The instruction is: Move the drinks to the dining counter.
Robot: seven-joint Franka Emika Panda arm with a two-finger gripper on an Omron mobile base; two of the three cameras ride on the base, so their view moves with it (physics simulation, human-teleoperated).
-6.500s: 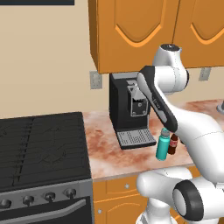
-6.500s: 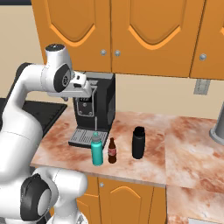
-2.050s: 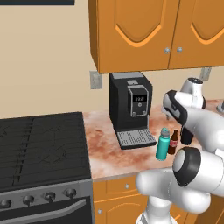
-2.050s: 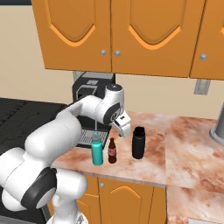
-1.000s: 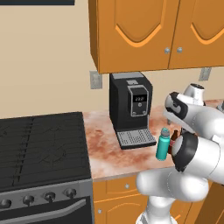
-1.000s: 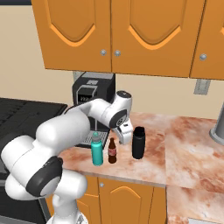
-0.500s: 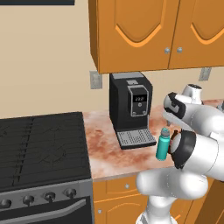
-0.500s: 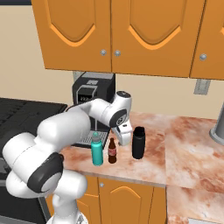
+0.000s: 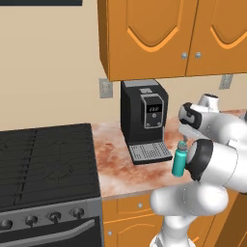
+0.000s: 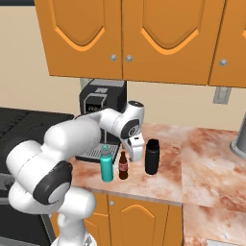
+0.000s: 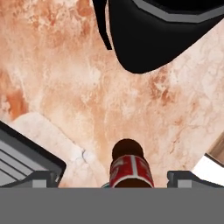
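Reaching down over the small dark-brown bottle with red label [image 11: 127, 168] near the marbled counter's [image 10: 206, 166] front edge, the gripper [image 10: 136, 148] has fingers spread wide; next it must drop lower, then squeeze the bottle.

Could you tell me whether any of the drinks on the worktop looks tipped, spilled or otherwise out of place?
Nothing stands out. The teal bottle, the small brown bottle and the black flask all stand upright on the marbled worktop, with no spill visible. The gripper hangs just behind the brown bottle.
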